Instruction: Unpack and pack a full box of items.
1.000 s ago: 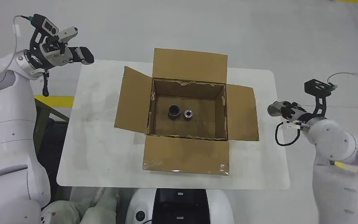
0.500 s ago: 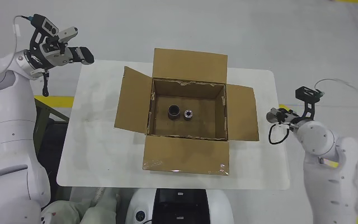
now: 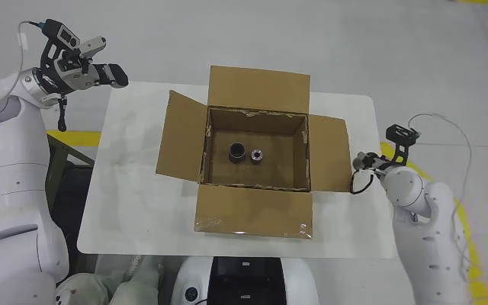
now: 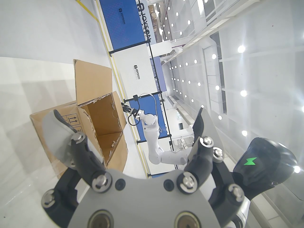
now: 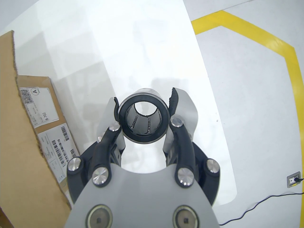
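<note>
- While the right gripper point(image 5: 144, 98) hangs over the strip of worktop point(image 3: 130, 191) along its right edge, its two fingers are pressed against opposite sides of a linear bearing point(image 5: 144, 119). This is a short black hollow cylinder with rows of small balls showing inside its bore.
- The bearing's open end faces the wrist camera. Whether its far end touches the worktop cannot be told.
- That gripper is just beside the outer edge of the right flap of the cardboard box point(image 3: 255, 137), apart from it.
- The box stands open at the middle of the worktop, with all four flaps folded outward. The back flap points toward the far edge and the front flap lies toward the near edge.
- Two things rest on the box floor, left of its centre. One is a dark sleeve point(image 3: 238, 152) standing on end. The other is a smaller metal ring point(image 3: 255, 157) just beside it on the right.
- The left gripper point(image 4: 128, 122) is at the far left corner of the worktop, well apart from the box. Its fingers are spread wide with nothing between them, and they point toward the box.
- Printed labels are stuck on the outside of the box's right side wall, seen in the right wrist view.
- A yellow line point(image 5: 261, 36) runs across the floor beyond the right edge of the worktop.
</note>
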Robot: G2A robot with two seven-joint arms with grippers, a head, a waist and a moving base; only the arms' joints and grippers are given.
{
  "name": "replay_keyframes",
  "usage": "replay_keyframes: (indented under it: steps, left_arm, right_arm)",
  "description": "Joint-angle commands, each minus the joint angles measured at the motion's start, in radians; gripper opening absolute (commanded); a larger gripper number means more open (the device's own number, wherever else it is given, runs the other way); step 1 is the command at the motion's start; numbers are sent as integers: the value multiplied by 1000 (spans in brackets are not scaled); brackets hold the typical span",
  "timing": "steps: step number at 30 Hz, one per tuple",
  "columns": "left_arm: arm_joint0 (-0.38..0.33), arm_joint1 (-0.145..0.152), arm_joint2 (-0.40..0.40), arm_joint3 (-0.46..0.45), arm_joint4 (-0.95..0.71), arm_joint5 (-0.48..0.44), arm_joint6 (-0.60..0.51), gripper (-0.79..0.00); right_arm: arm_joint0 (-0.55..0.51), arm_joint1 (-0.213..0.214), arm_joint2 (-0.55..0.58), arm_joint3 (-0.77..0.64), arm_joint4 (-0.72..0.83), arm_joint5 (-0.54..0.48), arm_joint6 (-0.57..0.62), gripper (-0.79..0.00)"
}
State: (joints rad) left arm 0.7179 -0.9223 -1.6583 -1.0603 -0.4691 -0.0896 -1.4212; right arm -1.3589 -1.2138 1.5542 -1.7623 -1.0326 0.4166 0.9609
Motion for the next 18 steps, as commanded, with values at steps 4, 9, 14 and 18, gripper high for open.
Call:
replay_keyframes:
  steps: [4,9,14,18]
  left_arm:
    - [0,0,0,0,0,0,0,0]
    - [0,0,0,0,0,0,0,0]
    - [0,0,0,0,0,0,0,0]
    - [0,0,0,0,0,0,0,0]
  right_arm:
    - [14,-4,-21,45,2,25,-30,-785]
    - [28,-8,-34,90,8,42,-50,-785]
    - [44,-11,-51,128,10,49,-57,-770]
    - [57,-13,-62,152,6,52,-59,-723]
